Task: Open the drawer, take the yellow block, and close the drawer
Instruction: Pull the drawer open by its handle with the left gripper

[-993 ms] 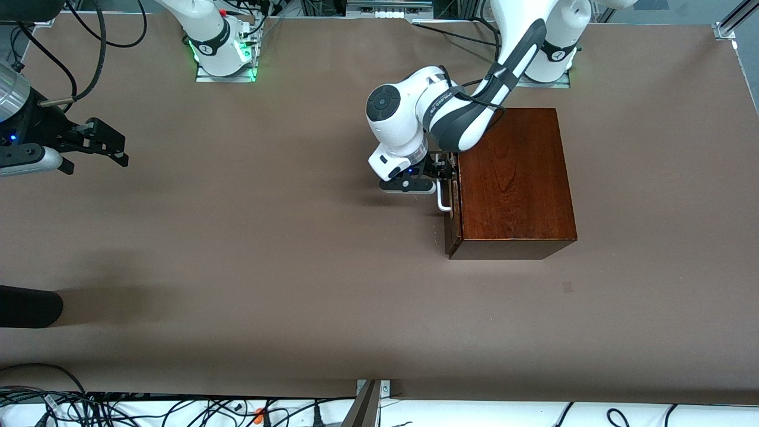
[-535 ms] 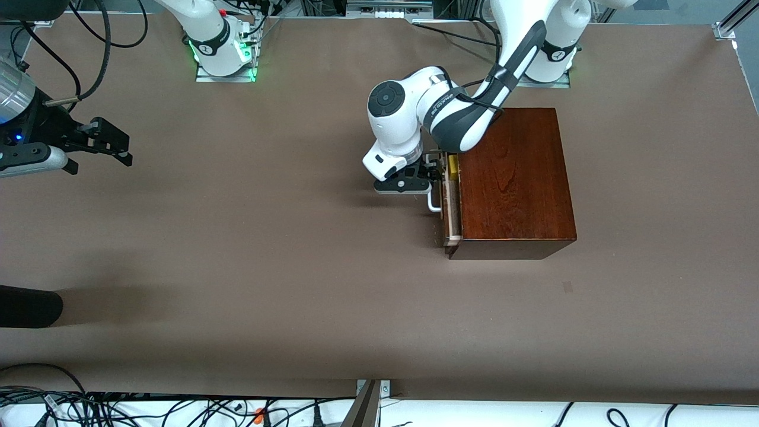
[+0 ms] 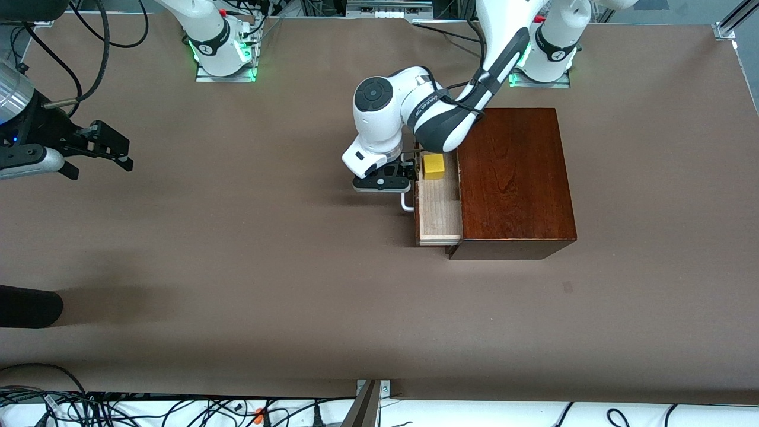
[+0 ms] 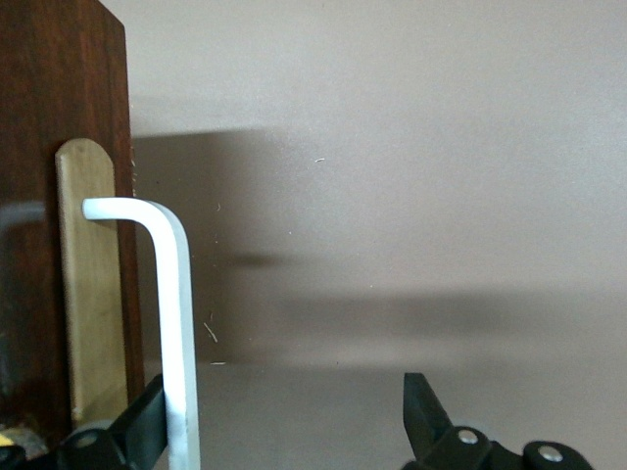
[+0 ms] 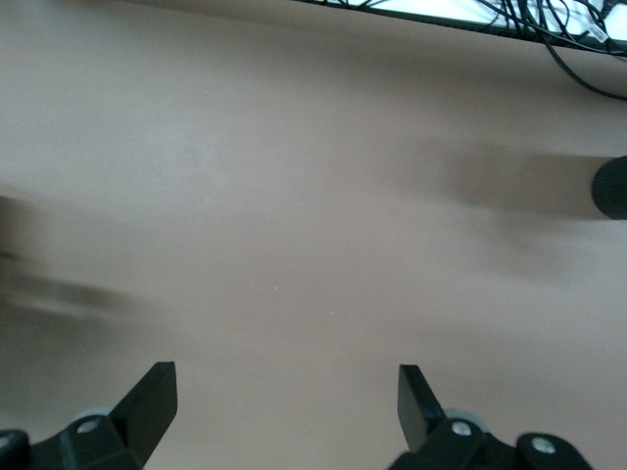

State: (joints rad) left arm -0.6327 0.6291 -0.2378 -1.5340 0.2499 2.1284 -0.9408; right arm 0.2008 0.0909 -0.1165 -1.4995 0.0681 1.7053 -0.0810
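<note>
So the dark reddish-brown wooden box (image 3: 514, 178) sat near the table (image 3: 237, 267) edge where the arm bases stand, toward the left arm's end. Its drawer (image 3: 439, 207), pale light wood inside, stuck out toward the right arm's end, and its long axis ran from the base edge toward the front camera's edge. The white U-shaped bar handle (image 3: 407, 204) ran the same way along the drawer's front.

The small bright yellow cube (image 3: 433, 166) lay in the drawer, near the middle of its front panel. The left claw (image 3: 409, 173) was at the handle, fingers spread, one finger (image 4: 147, 426) touching the bar (image 4: 176, 323).

Half a second earlier only a thin slice of drawer showed; now it was way further out, with the cube fully in sight.

The right claw (image 3: 121, 151) waited near the table's right-arm end, fingers spread wide, holding nothing.
</note>
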